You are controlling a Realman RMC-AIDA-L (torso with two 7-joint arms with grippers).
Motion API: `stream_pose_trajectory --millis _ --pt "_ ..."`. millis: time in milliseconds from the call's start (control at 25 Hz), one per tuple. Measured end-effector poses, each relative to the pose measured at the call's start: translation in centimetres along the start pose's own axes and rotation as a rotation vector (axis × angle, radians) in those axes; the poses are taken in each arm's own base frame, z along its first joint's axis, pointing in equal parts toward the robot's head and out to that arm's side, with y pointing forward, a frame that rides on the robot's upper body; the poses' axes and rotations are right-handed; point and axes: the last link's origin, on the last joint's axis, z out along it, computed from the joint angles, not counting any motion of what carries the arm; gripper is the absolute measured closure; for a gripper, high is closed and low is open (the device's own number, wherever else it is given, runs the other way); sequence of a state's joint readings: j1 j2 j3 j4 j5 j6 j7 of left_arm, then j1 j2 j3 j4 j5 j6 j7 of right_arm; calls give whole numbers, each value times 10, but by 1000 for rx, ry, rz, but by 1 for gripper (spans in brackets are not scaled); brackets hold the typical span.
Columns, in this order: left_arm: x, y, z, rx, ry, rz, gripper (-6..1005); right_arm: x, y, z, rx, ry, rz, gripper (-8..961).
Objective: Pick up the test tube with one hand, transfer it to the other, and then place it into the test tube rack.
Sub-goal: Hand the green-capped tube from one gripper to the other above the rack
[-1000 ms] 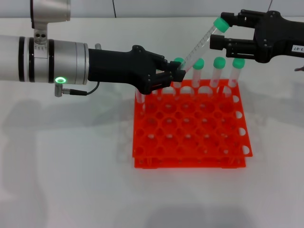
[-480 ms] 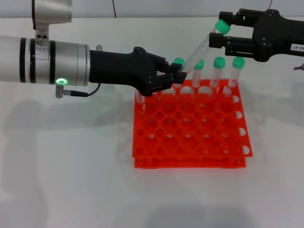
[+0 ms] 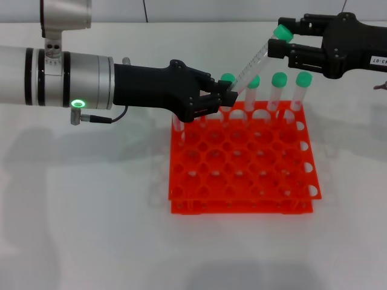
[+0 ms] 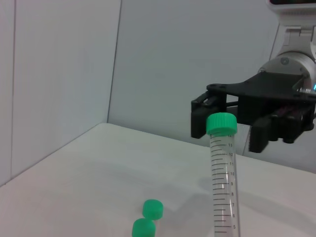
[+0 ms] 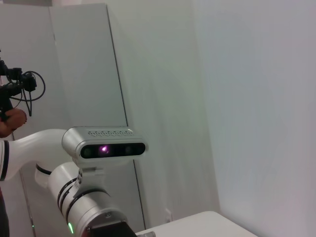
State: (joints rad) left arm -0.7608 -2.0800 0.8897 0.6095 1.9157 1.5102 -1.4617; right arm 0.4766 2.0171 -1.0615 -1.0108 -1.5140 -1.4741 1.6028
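black claw-like left gripper [image 3: 225, 96] clamps slender clear green-capped test tube [image 3: 254, 60] | black right gripper [image 3: 279, 43] parted around cap | above bright orange-red plastic rack [image 3: 242, 160]

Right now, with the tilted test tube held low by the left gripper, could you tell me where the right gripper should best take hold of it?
Probably at the upper end, on the green cap itself. The test tube leans with its cap toward the right gripper, whose fingers look open around it, while the left gripper pinches the lower end above the test tube rack. Coming from the robot's right, toward the free capped end, looks clearest.
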Motion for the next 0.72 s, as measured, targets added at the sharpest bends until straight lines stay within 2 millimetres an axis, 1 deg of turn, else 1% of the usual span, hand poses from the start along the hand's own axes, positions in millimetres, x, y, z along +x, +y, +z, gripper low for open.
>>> stream_pose_trajectory --millis 320,560,720 --pt "1 1 0 -8 3 1 822 0 0 0 -1 0 -2 512" --pt "1 1 0 -10 3 -2 822 -1 0 0 -1 0 -2 660" --pt "1 1 0 -10 3 -2 822 0 0 0 -1 1 1 661"
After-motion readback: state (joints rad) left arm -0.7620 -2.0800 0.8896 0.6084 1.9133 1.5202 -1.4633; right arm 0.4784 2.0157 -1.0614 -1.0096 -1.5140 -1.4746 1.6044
